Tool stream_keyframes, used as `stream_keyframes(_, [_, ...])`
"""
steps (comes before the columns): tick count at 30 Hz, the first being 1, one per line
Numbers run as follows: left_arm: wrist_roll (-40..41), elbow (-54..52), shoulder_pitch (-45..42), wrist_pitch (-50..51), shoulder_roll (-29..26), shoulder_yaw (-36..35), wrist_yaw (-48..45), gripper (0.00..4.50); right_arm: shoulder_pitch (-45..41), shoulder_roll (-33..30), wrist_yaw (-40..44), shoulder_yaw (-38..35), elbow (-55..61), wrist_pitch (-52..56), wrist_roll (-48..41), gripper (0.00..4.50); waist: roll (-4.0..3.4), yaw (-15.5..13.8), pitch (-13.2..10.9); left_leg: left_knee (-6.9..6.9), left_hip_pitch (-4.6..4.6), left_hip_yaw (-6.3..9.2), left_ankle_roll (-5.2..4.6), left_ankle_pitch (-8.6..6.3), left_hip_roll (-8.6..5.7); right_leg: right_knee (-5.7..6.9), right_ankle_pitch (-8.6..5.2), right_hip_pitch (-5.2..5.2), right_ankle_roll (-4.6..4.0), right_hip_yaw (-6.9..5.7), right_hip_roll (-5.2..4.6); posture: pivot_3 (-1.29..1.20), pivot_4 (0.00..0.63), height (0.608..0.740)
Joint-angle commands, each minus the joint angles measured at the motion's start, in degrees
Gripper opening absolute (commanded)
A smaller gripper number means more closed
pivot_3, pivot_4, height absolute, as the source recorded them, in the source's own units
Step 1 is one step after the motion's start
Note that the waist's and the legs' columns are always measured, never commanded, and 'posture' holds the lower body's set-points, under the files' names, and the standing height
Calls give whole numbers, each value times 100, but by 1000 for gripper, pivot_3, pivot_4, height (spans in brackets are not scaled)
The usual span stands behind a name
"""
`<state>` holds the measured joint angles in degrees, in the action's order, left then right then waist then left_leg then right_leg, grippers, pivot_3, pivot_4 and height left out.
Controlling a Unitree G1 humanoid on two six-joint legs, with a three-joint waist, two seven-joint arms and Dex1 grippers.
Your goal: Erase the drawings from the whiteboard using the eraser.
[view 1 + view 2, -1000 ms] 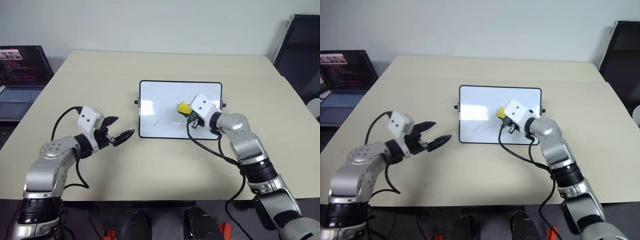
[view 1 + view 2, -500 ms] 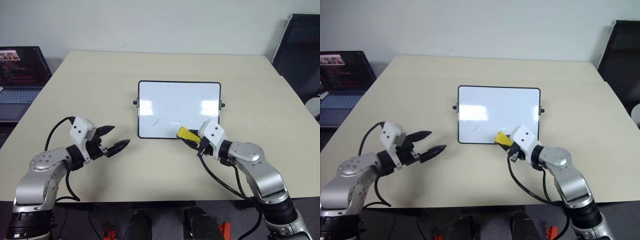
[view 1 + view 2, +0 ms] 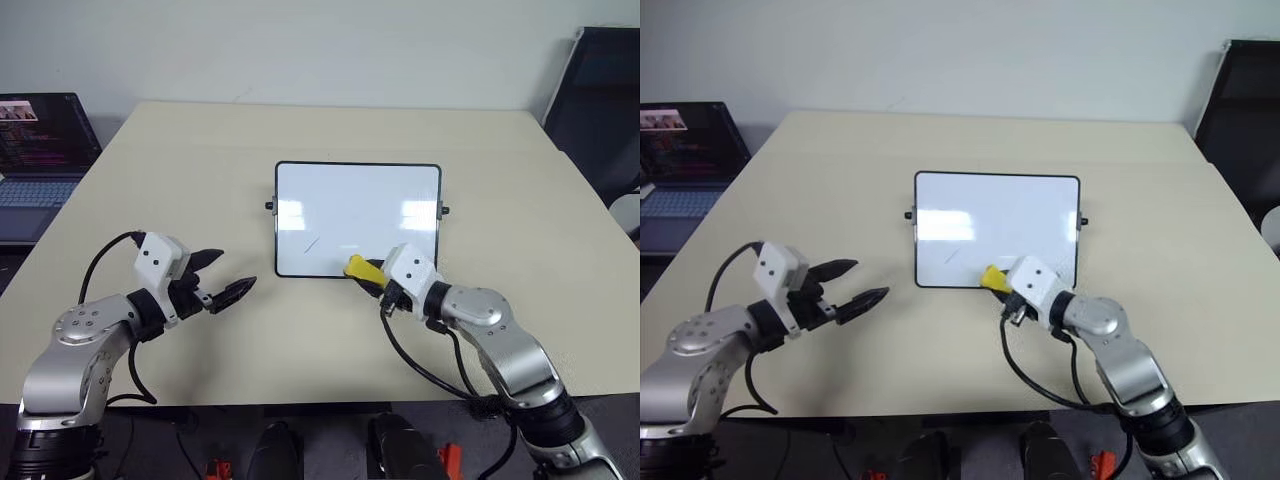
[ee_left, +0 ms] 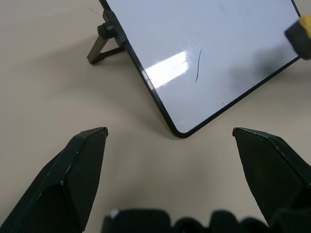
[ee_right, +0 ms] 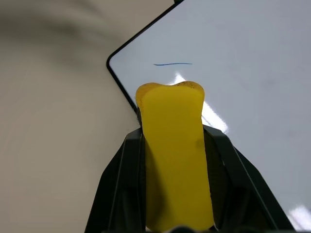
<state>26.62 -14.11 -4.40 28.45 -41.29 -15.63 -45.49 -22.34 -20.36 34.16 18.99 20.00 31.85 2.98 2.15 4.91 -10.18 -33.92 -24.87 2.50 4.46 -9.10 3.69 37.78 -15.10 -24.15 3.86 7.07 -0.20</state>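
The table (image 3: 330,130) carries the whiteboard (image 3: 358,200) at its middle. The left gripper (image 3: 222,283) hovers beside the board, its 2 fingers spread wide, empty. The right gripper (image 3: 380,282) pinches the yellow eraser (image 3: 361,269) at the board's near edge. 1 short stroke (image 4: 198,66) of the drawings is left.

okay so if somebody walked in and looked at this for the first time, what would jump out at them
Probably the bright yellow eraser, clamped in the right pincer at the near edge of the whiteboard in the middle of the table. Next, the one short slanted stroke on the board's near left part. The left pincer hangs open over the table, left of the board.
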Motion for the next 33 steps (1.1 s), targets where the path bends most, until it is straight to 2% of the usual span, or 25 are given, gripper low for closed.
stream_keyframes(1, [29,-219,-95,5,-98,-80,49,4500,-462,226,-216,236,-283,-289,246,1219,0,2,0,0,1,0,0,0,1,0,0,0,0,0,1,0,150,740])
stream_keyframes(9, [11,-231,-223,51,-150,66,-40,4500,-1630,710,-713,940,-1932,-846,1206,1219,2,-8,1,1,-1,1,0,0,1,1,0,1,1,-3,2,0,150,740])
stream_keyframes(15, [-15,-205,-211,18,-201,120,-121,4500,-1937,1076,-829,917,-2821,-772,1362,1218,3,-11,1,1,-1,1,0,0,2,5,1,2,2,-2,3,0,150,740])
stream_keyframes(22, [-47,-191,-179,-12,-172,149,-137,4500,-1964,602,-197,1882,-3096,-1232,2192,1218,6,-4,4,-3,11,2,0,0,2,20,1,6,1,-2,4,0,150,740])
stream_keyframes(29, [-74,-150,-154,-42,-137,184,-152,4500,-2354,764,-1126,1197,-3439,-1396,2355,1217,7,-10,4,-12,14,3,-3,3,1,32,9,6,-6,-2,4,0,150,740])
stream_keyframes(33, [-74,-133,-146,-57,-134,188,-159,4500,-2377,813,-1110,1055,-3555,-1358,2283,1217,16,-18,10,-15,14,3,-4,6,0,29,10,9,-6,-2,2,0,150,740])
